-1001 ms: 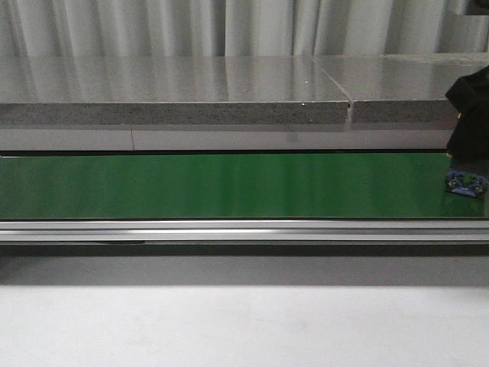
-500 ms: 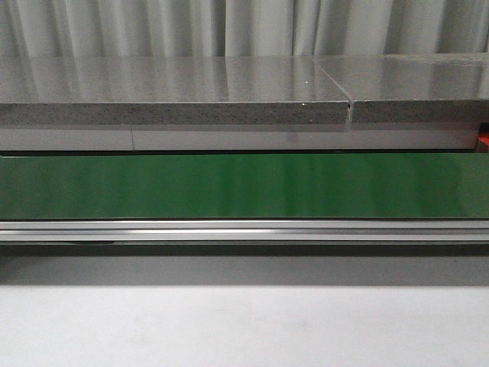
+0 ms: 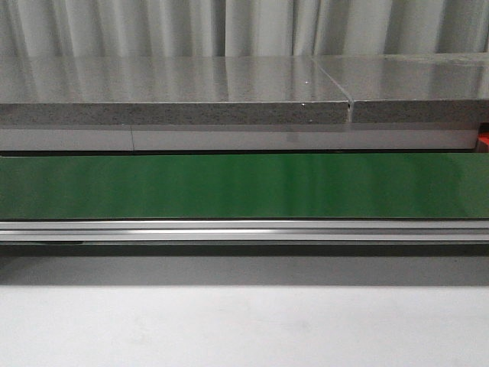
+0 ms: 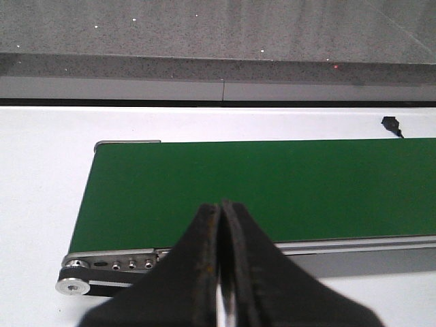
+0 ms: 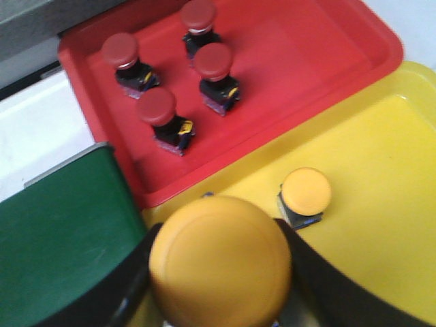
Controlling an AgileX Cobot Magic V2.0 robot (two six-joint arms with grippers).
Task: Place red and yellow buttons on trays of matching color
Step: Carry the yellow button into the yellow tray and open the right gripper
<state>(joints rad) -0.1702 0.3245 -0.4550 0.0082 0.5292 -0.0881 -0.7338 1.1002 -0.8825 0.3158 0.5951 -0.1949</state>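
The green belt [image 3: 244, 186] on the tabletop [image 4: 41, 177] is bare. A yellow button [image 5: 219, 262] is being carried over the yellow tray [image 5: 368, 163], beside the red tray [image 5: 293, 61] where four red buttons rest. Lowering and release are called for next. The right fingers [image 5: 219, 272] are clamped around that button; the left fingers [image 4: 221, 272] are pressed together, empty.

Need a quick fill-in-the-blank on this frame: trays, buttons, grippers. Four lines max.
1. The red tray holds ____ red buttons.
2. The right gripper is shut on a ____ button.
3. One yellow button already sits in the ____ tray.
4. The left gripper, above the green belt, is shut and holds ____.

Missing words: four; yellow; yellow; nothing
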